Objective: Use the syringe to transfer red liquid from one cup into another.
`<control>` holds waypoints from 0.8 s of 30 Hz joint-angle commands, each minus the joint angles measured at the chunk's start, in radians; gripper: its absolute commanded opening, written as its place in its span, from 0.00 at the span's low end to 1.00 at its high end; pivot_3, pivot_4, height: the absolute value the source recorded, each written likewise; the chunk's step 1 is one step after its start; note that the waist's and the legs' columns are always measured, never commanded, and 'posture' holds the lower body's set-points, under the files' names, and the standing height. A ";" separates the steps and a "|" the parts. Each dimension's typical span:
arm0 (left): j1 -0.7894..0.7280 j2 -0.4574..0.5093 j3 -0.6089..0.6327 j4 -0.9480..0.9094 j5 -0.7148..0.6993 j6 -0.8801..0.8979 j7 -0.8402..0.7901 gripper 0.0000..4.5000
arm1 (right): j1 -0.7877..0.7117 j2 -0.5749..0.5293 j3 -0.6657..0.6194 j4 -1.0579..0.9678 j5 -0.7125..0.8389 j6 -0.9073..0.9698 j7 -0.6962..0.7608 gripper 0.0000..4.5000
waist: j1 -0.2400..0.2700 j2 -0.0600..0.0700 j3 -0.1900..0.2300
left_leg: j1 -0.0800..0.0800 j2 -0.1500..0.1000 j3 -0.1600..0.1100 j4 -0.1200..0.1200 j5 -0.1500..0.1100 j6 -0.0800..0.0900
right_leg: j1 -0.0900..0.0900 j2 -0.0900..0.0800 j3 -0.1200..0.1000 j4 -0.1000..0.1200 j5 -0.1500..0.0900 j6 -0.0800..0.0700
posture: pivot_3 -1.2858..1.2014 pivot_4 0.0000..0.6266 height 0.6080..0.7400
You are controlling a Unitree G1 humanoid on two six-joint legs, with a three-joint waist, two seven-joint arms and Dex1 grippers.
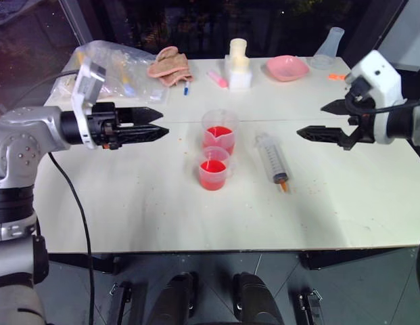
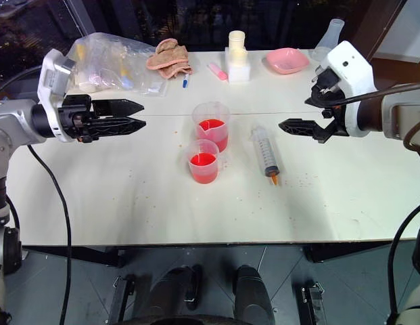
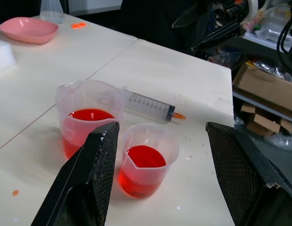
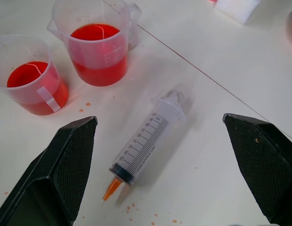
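Only printed graduation marks on the syringe (image 4: 146, 142); numerals unreadable.

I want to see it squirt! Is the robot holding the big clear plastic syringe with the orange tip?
No, the big clear plastic syringe lies flat on the white table to the left of the open right gripper, untouched.

Graduation marks printed on syringe (image 4: 145, 143) barrel; numerals too small to be read. No other text legible.
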 commanded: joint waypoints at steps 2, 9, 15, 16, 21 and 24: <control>-0.009 0.001 0.011 -0.001 0.009 -0.031 0.001 0.69 | 0.007 -0.046 -0.035 -0.015 -0.005 -0.015 0.010 0.99 | 0.000 0.000 0.000 | 0.000 0.000 0.000 0.000 0.000 0.000 | 0.000 0.000 0.000 0.000 0.000 0.000 | 0.52 0.24 1.00; -0.021 -0.010 -0.002 0.002 0.000 -0.023 -0.013 0.69 | 0.026 -0.070 -0.044 -0.029 0.014 0.008 0.019 0.99 | -0.002 0.000 0.000 | 0.000 0.000 0.000 0.000 0.000 0.000 | 0.000 0.000 0.000 0.000 0.000 0.000 | 0.52 0.24 1.00; -0.033 -0.010 -0.024 0.021 0.022 -0.044 -0.033 0.69 | 0.012 -0.108 0.009 -0.026 -0.023 -0.004 0.013 0.99 | 0.000 0.000 0.000 | 0.000 0.000 0.000 0.000 0.000 0.000 | 0.000 0.000 0.000 -0.001 0.000 0.000 | 0.52 0.24 1.00; -0.034 -0.009 -0.025 0.025 0.022 -0.044 -0.036 0.69 | 0.005 -0.113 0.021 -0.026 -0.028 -0.005 0.014 0.99 | 0.000 0.000 0.000 | 0.000 0.000 0.000 0.000 0.000 0.000 | 0.000 0.000 0.000 -0.001 0.000 0.000 | 0.52 0.24 1.00; -0.029 -0.010 -0.027 0.019 0.020 -0.042 -0.038 0.69 | -0.022 -0.127 0.079 -0.007 -0.049 -0.005 0.034 0.99 | -0.002 0.000 0.000 | 0.000 0.001 0.001 0.000 0.000 0.000 | 0.000 0.000 0.000 -0.001 0.000 0.000 | 0.52 0.24 1.00; -0.023 -0.010 -0.025 0.013 0.020 -0.042 -0.036 0.69 | -0.045 -0.120 0.100 0.008 -0.052 0.008 0.040 0.99 | -0.002 0.000 0.000 | 0.000 0.001 0.001 0.000 0.000 0.000 | 0.000 0.000 0.000 -0.001 0.000 0.000 | 0.52 0.24 1.00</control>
